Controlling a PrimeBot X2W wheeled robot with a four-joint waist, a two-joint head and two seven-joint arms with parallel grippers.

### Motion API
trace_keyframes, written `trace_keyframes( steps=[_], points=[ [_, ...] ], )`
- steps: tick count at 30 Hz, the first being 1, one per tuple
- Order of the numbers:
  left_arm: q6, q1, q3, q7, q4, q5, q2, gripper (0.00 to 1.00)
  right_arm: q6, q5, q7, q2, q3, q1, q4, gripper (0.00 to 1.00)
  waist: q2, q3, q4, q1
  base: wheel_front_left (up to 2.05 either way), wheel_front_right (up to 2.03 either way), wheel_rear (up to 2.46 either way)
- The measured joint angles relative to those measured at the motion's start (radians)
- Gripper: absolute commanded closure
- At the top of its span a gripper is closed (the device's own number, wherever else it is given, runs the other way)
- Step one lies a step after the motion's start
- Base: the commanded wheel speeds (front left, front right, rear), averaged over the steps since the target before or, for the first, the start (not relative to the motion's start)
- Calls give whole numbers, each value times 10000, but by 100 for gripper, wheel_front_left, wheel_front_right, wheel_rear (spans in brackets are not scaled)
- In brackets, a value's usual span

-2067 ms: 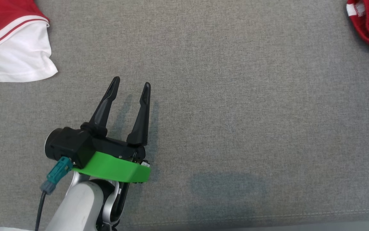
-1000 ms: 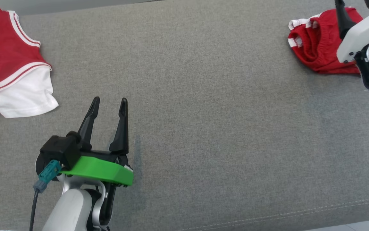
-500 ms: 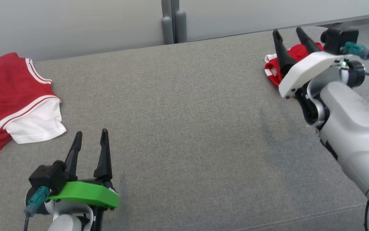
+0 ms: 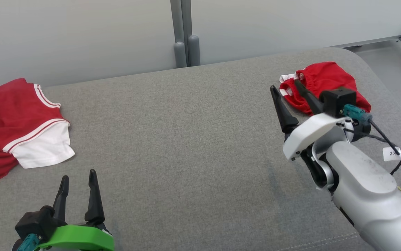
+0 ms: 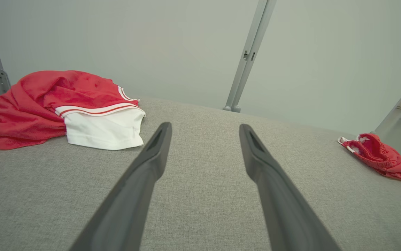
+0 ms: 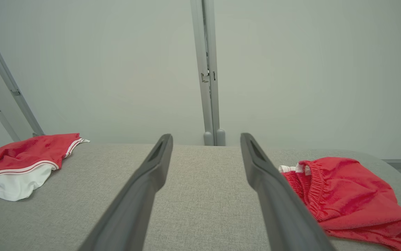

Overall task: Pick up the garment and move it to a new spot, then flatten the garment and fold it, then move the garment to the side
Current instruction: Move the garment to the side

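Shorts: found at the upper right of the head view, bunched on the cushion near its rounded far corner; seen at the lower right of the right wrist view and small at the right edge of the left wrist view.
Surface: a wide cushion covered in grey woven cloth, with a stitched seam along its lower right edge.
Room: a pale, plain wall is seen behind the cushion, split by a grey upright post.
Shirt: spread in loose folds at the left edge, well apart from the shorts.
Materials: both pieces are soft red knit; the shorts have a gathered waistband and white trim, the shirt a white sleeve and white stripes.
Left gripper: held at the lower left over bare cloth, its tapered dark fingers spread, nothing between them; a green plate is fitted behind them.
Right gripper: spread and empty, held well above the cushion; a white plate is fitted behind.
Hidden: the shorts' near edge is covered by one finger in the head view, but the finger is well above and not touching them; the shirt is cut off by the frame's left edge.
Unclear: the print on the small tag is not readable.
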Motion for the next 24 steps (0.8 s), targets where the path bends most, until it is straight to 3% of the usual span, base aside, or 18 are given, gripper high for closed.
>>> trace_keyframes(
  steps=[15, 24],
  points=[
    [0, 472, 267, -86, -364, 370, -155, 0, -13, -1476, -2, 232, -1595, 2506, -1515, 0, 0, -83, -48, 0, 0, 0, 0],
    [0, 781, 268, -86, -426, 474, -240, 0, -13, -2013, 0, 648, -1925, 3545, -2042, 0, 0, -77, 93, 0, 0, 0, 0]
  ],
)
